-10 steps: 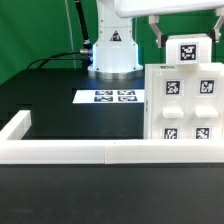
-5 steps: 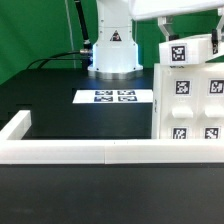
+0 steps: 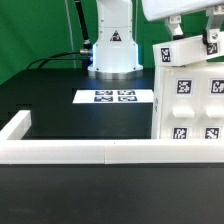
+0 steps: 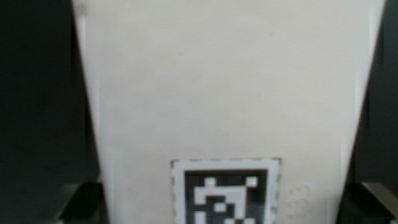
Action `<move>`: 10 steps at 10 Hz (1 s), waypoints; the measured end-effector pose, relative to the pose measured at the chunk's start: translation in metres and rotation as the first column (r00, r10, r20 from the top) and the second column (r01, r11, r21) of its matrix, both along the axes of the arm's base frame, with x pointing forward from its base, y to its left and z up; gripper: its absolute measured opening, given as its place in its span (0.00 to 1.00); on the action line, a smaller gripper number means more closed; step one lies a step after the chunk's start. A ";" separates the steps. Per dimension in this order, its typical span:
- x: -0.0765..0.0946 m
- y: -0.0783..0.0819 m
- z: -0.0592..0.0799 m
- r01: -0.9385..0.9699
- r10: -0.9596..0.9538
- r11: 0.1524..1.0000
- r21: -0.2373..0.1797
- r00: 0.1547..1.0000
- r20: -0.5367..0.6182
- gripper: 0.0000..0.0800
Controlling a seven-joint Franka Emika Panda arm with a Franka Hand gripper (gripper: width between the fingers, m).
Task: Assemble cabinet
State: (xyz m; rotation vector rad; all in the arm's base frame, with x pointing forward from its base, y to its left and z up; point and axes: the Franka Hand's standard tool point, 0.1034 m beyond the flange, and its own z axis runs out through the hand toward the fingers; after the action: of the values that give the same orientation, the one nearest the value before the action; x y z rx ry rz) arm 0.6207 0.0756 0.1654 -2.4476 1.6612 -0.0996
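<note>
The white cabinet [image 3: 192, 108], a boxy body with several black-and-white tags on its front, stands at the exterior view's right behind the border rail. My gripper [image 3: 192, 36] is above it, shut on a white tagged cabinet part [image 3: 186, 52] that sits tilted on the body's top. In the wrist view this white part [image 4: 222, 90] fills the frame, with its tag low between my dark fingers [image 4: 79, 204]; my gripper [image 4: 228, 206] straddles it. The cabinet's right side is cut off by the frame edge.
A long low white border rail [image 3: 70, 152] runs along the front and turns back at the exterior view's left. The marker board [image 3: 113, 97] lies flat on the black table before the robot base [image 3: 112, 52]. Green backdrop behind.
My gripper, the held part and the cabinet body have shifted toward the exterior view's right. The held top part now sits more tilted.
</note>
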 end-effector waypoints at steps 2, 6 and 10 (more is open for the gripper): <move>0.000 -0.001 0.000 0.133 -0.133 0.991 0.025 0.991 -0.017 0.70; -0.001 -0.002 -0.002 0.461 -0.454 0.883 0.090 0.887 -0.085 0.70; -0.001 -0.001 -0.002 0.724 -0.700 0.674 0.148 0.690 -0.186 0.70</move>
State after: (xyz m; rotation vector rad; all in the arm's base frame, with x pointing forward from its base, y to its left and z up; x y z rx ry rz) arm 0.6197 0.0746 0.1638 -1.5346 2.4480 0.1162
